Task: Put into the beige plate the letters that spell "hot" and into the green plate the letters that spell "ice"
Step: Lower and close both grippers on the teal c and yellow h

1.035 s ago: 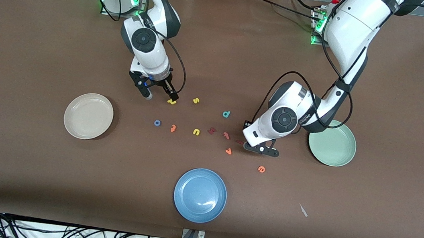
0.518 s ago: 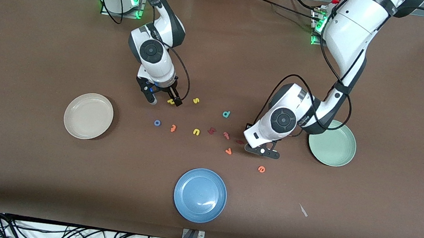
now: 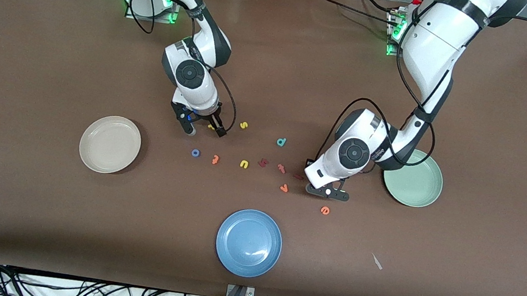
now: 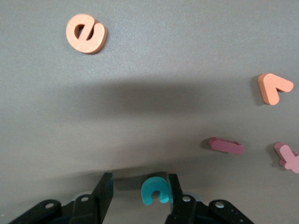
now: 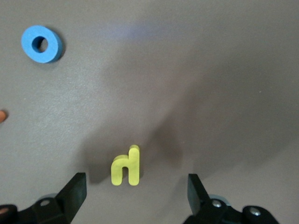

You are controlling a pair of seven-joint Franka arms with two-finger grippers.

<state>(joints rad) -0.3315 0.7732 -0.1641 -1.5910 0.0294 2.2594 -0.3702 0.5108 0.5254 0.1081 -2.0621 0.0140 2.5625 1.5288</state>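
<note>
Left gripper (image 4: 135, 198): low over the table, jaws half open around the teal "c" (image 4: 154, 191), not gripping, so it can pinch.
Right gripper (image 5: 135, 196): jaws wide, straddling the yellow "h" (image 5: 126, 166) to grasp.

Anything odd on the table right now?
One stray: a small pale scrap lies on the mat toward the left arm's end, nearer the camera than the green plate. It is no letter or plate. Nothing looks spilled or damaged.
</note>
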